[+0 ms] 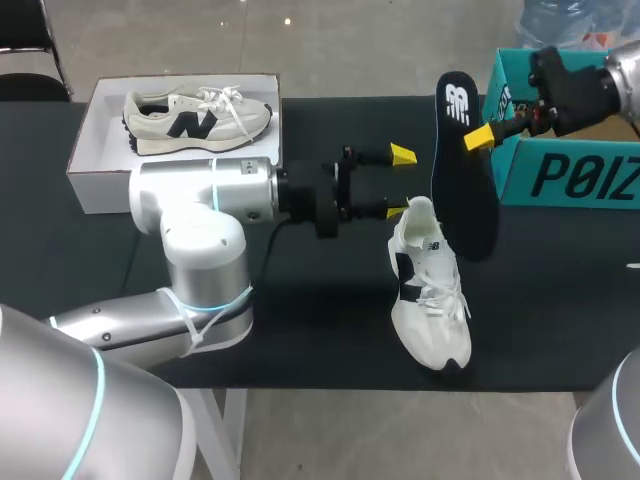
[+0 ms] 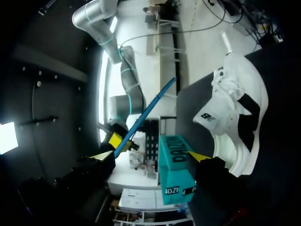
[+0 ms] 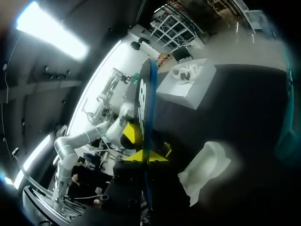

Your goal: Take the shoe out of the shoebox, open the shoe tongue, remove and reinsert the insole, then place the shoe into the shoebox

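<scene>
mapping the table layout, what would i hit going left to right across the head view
white box → left fingers → insole → teal box

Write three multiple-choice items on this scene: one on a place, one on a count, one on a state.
1. Where is the black insole? A: inside the white shoe. B: between the right gripper's fingers, above the table. C: in the white shoebox.
2. How many shoes show? A: one. B: two. C: three.
3. The left gripper is: A: open. B: shut on the insole. C: shut on a shoelace.
Key: 1 B, its yellow tips pinch the insole; 2 B, one white shoe on the table, one cream shoe in the white shoebox; 3 A, its fingers stand apart, nothing held.
</scene>
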Controlling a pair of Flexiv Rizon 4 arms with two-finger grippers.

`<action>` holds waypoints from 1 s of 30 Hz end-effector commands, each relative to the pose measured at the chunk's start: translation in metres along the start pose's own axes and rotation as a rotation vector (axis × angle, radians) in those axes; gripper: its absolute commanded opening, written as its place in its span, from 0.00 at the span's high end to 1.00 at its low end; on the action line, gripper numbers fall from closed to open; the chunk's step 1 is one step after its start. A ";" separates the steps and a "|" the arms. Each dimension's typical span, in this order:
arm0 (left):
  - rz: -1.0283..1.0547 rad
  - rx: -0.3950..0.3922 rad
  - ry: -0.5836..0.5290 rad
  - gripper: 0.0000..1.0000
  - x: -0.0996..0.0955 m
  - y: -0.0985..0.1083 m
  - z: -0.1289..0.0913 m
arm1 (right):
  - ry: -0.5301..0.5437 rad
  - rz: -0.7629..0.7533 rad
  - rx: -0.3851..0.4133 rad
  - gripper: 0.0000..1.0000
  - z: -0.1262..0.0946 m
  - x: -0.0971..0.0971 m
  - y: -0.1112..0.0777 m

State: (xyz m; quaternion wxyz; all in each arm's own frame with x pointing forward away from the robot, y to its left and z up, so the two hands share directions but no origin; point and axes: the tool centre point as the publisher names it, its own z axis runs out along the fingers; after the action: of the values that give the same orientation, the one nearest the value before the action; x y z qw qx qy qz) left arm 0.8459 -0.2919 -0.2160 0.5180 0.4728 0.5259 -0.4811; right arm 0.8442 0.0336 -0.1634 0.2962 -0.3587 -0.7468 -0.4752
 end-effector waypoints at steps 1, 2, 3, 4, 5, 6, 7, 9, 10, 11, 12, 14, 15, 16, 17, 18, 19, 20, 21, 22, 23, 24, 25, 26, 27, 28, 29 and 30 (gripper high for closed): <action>0.010 -0.002 -0.018 0.00 0.000 -0.004 0.001 | 0.009 0.002 0.052 1.00 0.008 -0.004 0.007; 0.012 0.000 -0.021 0.00 -0.001 -0.005 0.001 | 0.013 0.004 0.057 1.00 0.011 -0.004 0.007; 0.013 0.002 -0.024 0.00 -0.002 -0.006 0.002 | 0.014 0.004 0.058 1.00 0.012 -0.004 0.007; 0.013 0.005 -0.027 0.00 -0.003 -0.007 0.002 | 0.016 0.005 0.058 1.00 0.013 -0.004 0.008; 0.013 0.007 -0.030 0.00 -0.004 -0.009 0.002 | 0.017 0.005 0.059 1.00 0.014 -0.004 0.008; 0.013 0.009 -0.031 0.00 -0.005 -0.010 0.002 | 0.018 0.005 0.060 1.00 0.015 -0.005 0.009; 0.014 0.012 -0.035 0.00 -0.006 -0.012 0.002 | 0.021 0.006 0.060 1.00 0.017 -0.005 0.009; 0.015 0.018 -0.041 0.00 -0.007 -0.015 0.002 | 0.024 0.009 0.061 1.00 0.020 -0.007 0.009; 0.015 0.019 -0.043 0.00 -0.008 -0.016 0.003 | 0.026 0.011 0.063 1.00 0.021 -0.007 0.009; 0.016 0.021 -0.047 0.00 -0.009 -0.017 0.003 | 0.027 0.014 0.065 1.00 0.022 -0.008 0.009; 0.017 0.023 -0.050 0.00 -0.010 -0.018 0.003 | 0.028 0.017 0.068 1.00 0.024 -0.009 0.009; 0.027 0.024 -0.053 0.00 -0.011 -0.020 0.004 | 0.031 0.019 0.069 1.00 0.026 -0.010 0.009; 0.029 0.025 -0.054 0.00 -0.012 -0.020 0.004 | 0.033 0.019 0.069 1.00 0.028 -0.010 0.009; 0.029 0.025 -0.056 0.00 -0.012 -0.021 0.005 | 0.035 0.019 0.070 1.00 0.030 -0.010 0.009; 0.030 0.024 -0.058 0.00 -0.012 -0.021 0.005 | 0.037 0.019 0.070 1.00 0.032 -0.010 0.010; 0.032 0.022 -0.059 0.00 -0.013 -0.021 0.006 | 0.040 0.019 0.071 1.00 0.034 -0.010 0.010; 0.032 0.021 -0.060 0.00 -0.014 -0.021 0.006 | 0.042 0.019 0.071 1.00 0.035 -0.010 0.010; 0.029 0.021 -0.061 0.00 -0.014 -0.021 0.007 | 0.043 0.019 0.071 1.00 0.036 -0.010 0.009; 0.025 0.020 -0.061 0.00 -0.015 -0.021 0.007 | 0.043 0.019 0.071 1.00 0.037 -0.010 0.009; 0.024 0.020 -0.060 0.00 -0.015 -0.021 0.007 | 0.044 0.019 0.071 1.00 0.037 -0.010 0.009; 0.024 0.020 -0.059 0.00 -0.015 -0.021 0.007 | 0.044 0.019 0.071 1.00 0.037 -0.010 0.009; 0.024 0.020 -0.058 0.00 -0.015 -0.021 0.007 | 0.045 0.020 0.071 1.00 0.038 -0.010 0.009; 0.025 0.021 -0.057 0.07 -0.015 -0.021 0.007 | 0.046 0.021 0.070 1.00 0.038 -0.010 0.008; 0.026 0.021 -0.057 0.33 -0.015 -0.021 0.007 | 0.046 0.021 0.070 1.00 0.038 -0.010 0.008; 0.030 0.022 -0.057 0.53 -0.015 -0.021 0.008 | 0.047 0.021 0.070 1.00 0.039 -0.010 0.007; 0.032 0.021 -0.057 0.67 -0.015 -0.022 0.008 | 0.048 0.021 0.071 1.00 0.039 -0.010 0.007; 0.034 0.021 -0.057 0.75 -0.015 -0.022 0.009 | 0.050 0.022 0.072 1.00 0.040 -0.010 0.007; 0.036 0.020 -0.058 0.80 -0.015 -0.022 0.010 | 0.050 0.022 0.072 1.00 0.040 -0.010 0.007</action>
State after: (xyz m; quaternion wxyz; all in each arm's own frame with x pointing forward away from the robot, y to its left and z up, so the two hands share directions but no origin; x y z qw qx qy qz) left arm 0.8256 -0.3008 -0.1993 0.5339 0.4748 0.4976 -0.4918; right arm 0.8499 0.0682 -0.1811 0.3323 -0.3442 -0.7517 -0.4538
